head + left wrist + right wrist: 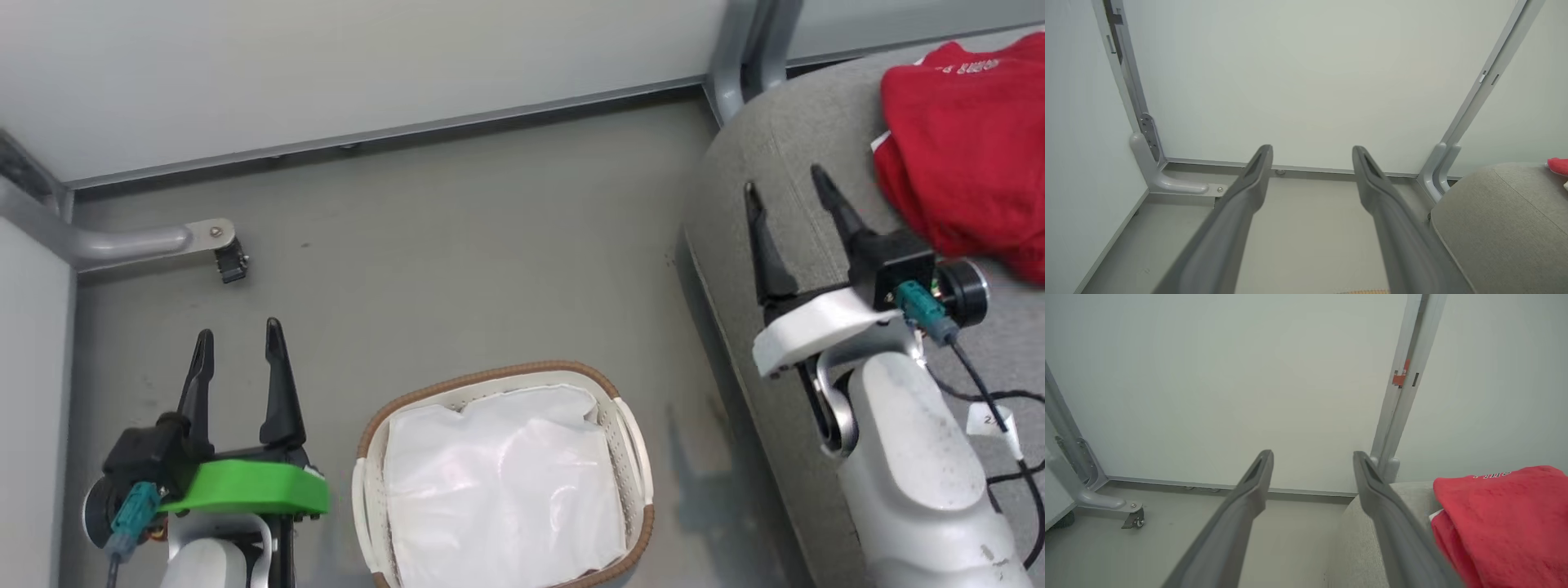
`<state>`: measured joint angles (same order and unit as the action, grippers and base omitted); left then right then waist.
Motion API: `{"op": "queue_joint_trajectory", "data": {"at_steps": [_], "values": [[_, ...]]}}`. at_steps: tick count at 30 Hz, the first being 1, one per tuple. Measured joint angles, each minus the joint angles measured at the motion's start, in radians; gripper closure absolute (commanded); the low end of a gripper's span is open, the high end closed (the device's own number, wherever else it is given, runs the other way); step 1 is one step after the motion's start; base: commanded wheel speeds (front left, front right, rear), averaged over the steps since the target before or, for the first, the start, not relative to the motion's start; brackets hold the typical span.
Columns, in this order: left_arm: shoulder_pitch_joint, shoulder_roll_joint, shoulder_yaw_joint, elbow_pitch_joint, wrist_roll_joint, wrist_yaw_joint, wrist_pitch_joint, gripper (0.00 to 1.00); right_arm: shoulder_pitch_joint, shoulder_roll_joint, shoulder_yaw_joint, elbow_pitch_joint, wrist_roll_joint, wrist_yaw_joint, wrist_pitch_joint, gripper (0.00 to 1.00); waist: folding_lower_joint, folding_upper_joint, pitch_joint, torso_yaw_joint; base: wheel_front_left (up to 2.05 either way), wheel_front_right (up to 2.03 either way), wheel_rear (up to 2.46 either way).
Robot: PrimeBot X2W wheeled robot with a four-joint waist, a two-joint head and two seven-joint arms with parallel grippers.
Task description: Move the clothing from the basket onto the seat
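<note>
A pale wall fills the top of the head view, and a grey floor spreads below it. One seat, light grey and rounded, takes the right side of that view; it also shows at the lower right of the left wrist view and at the bottom of the right wrist view. One basket stands on the floor at the bottom centre of the head view, and inside it lies one white liner, crumpled. The clothing lies on the seat as one red heap in the upper right corner, with small white lettering near its top edge; whether the heap is one garment or two cannot be told. It shows again at the lower right of the right wrist view.

There are two tools. The left tool sits at the lower left, above the floor and left of the basket, its two fingers apart with nothing between them. The right tool is over the seat's edge, just left of the clothing, fingers likewise spread and empty. One small caster sits at the left.
</note>
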<state>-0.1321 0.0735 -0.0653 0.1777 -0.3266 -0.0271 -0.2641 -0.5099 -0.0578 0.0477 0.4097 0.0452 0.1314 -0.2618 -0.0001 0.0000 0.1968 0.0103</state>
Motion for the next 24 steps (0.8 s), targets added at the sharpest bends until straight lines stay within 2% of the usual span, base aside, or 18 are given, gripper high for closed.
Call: {"op": "queue_joint_trajectory", "data": {"at_steps": [11, 17, 24], "values": [[0.122, -0.021, 0.013, 0.011, 0.026, -0.048, 0.000, 0.00, 0.245, 0.009, 0.074, -0.120, 0.105, 0.000, 0.000, 0.00, 0.0000, 0.0000, -0.079, 0.076, 0.00, 0.00, 0.00], [0.152, -0.023, -0.007, 0.018, 0.019, -0.050, 0.000, 0.00, 0.341, 0.009, 0.057, -0.151, 0.140, 0.000, 0.000, 0.00, 0.0000, 0.0000, -0.121, 0.096, 0.00, 0.00, 0.00], [0.163, -0.023, -0.021, 0.018, 0.011, -0.043, 0.000, 0.00, 0.376, 0.009, 0.037, -0.171, 0.140, 0.000, 0.000, 0.00, 0.0000, 0.0000, -0.145, 0.098, 0.00, 0.00, 0.00]]}}
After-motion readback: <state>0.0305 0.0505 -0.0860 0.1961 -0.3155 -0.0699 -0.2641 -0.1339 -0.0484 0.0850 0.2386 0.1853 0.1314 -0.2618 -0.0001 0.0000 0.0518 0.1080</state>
